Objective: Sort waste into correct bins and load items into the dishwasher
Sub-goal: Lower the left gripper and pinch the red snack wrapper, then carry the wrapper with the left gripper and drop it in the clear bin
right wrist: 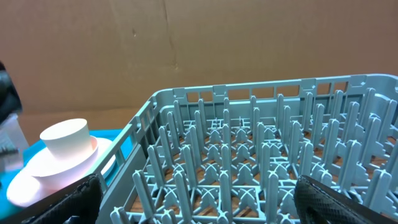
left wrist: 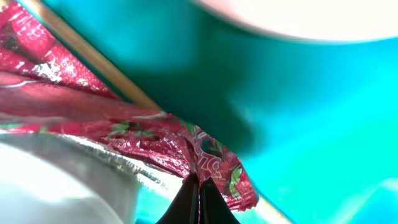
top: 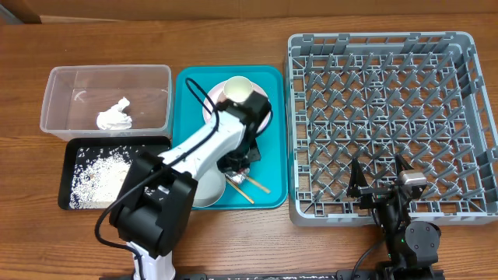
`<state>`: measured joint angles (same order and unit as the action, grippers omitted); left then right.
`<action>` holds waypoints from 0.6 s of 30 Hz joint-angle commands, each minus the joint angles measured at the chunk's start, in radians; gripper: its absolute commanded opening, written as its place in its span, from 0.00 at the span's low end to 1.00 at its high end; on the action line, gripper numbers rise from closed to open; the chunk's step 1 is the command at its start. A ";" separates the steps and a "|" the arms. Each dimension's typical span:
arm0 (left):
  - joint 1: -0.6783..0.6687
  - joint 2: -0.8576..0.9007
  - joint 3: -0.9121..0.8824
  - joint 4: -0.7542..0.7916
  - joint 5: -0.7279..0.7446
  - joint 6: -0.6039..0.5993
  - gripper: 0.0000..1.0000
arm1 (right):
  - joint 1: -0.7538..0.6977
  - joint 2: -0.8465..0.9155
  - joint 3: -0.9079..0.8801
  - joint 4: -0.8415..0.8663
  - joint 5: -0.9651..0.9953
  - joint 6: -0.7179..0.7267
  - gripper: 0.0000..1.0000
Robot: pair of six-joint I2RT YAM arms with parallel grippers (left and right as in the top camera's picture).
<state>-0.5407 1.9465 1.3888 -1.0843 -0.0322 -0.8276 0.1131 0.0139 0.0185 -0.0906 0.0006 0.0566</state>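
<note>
The grey dish rack (top: 393, 124) sits on the right, the right claw (top: 379, 177) over its near edge with fingers wide apart; on the teal tray (top: 191, 85), the left claw (left wrist: 198, 190) is pinched together on the red wrapper (left wrist: 155, 134); the napkin (top: 115, 117) lies in the clear tub (top: 105, 76).

Grey rack (right wrist: 249, 93) w/ pegs ahead, cup (right wrist: 65, 142) on plate (right wrist: 43, 178) at left, jaws spread wide.

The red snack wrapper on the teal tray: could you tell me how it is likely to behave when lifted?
The red wrapper looks thin and creased, so probably floppy and very light. Its glossy foil may slip from the left gripper pinching its edge.
</note>
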 commanded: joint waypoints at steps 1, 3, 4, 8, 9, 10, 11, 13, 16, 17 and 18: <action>0.035 -0.013 0.145 -0.065 0.003 0.074 0.04 | 0.005 -0.010 -0.011 0.006 0.006 0.007 1.00; 0.050 -0.013 0.212 -0.105 0.002 0.120 0.04 | 0.005 -0.010 -0.011 0.006 0.006 0.007 1.00; 0.057 -0.013 0.241 -0.122 -0.001 0.134 0.04 | 0.005 -0.010 -0.011 0.006 0.006 0.007 1.00; 0.099 -0.013 0.351 -0.186 -0.053 0.176 0.04 | 0.005 -0.010 -0.011 0.006 0.006 0.007 1.00; 0.115 -0.013 0.374 -0.202 -0.079 0.177 0.04 | 0.005 -0.010 -0.011 0.006 0.006 0.007 1.00; 0.134 -0.013 0.392 -0.214 -0.103 0.177 0.04 | 0.005 -0.010 -0.011 0.006 0.006 0.007 1.00; 0.150 -0.013 0.404 -0.220 -0.120 0.178 0.04 | 0.005 -0.010 -0.011 0.006 0.006 0.007 1.00; 0.188 -0.013 0.419 -0.228 -0.158 0.178 0.04 | 0.005 -0.010 -0.011 0.006 0.006 0.007 1.00; 0.259 -0.013 0.421 -0.229 -0.214 0.178 0.04 | 0.005 -0.010 -0.011 0.006 0.006 0.007 1.00; 0.288 -0.013 0.421 -0.228 -0.225 0.178 0.04 | 0.005 -0.010 -0.011 0.006 0.006 0.007 1.00; 0.311 -0.013 0.421 -0.228 -0.227 0.178 0.04 | 0.005 -0.010 -0.011 0.006 0.006 0.007 1.00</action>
<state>-0.2989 1.9461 1.7859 -1.3098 -0.1745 -0.6724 0.1131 0.0139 0.0185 -0.0902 0.0010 0.0566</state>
